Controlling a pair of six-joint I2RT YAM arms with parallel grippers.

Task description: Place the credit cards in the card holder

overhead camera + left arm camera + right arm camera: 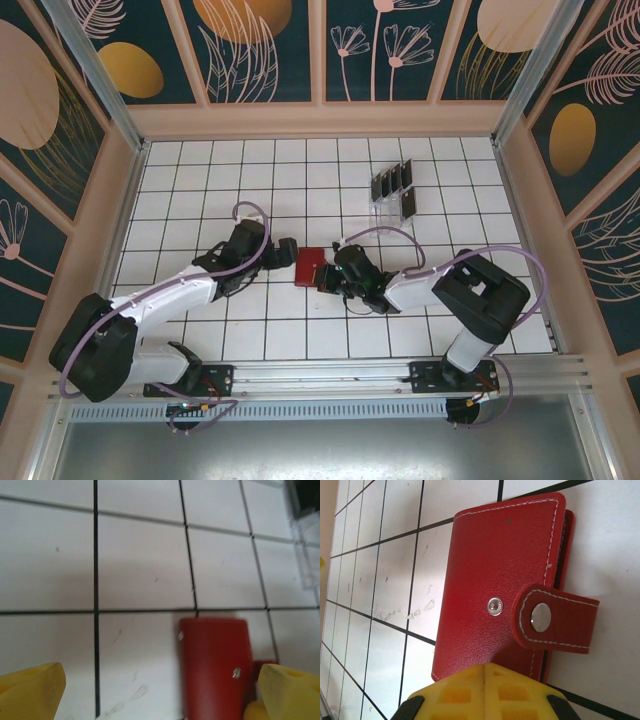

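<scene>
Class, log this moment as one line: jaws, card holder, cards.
left jaws: open, facing card holder | right jaws: shut, tips at its edge | card holder: folded, strap unsnapped | credit cards: in clear rack

Two arms folded inward, grippers facing each other, one wide and one pinched tight.

From above, the left arm [170,295] sweeps out from its base, bends at the elbow on the far left and runs its white forearm up and to the right, with the left gripper [283,252] pointing right. Its wrist view has the left gripper [161,672] spread wide, one yellow finger at each lower corner. Over on the other side, the right arm [420,290] rises to a bulky dark elbow, then stretches left and low, the right gripper [325,275] aimed at its partner. Up close, the right gripper [484,672] has its yellow pads pressed flat together, no gap between them.
</scene>
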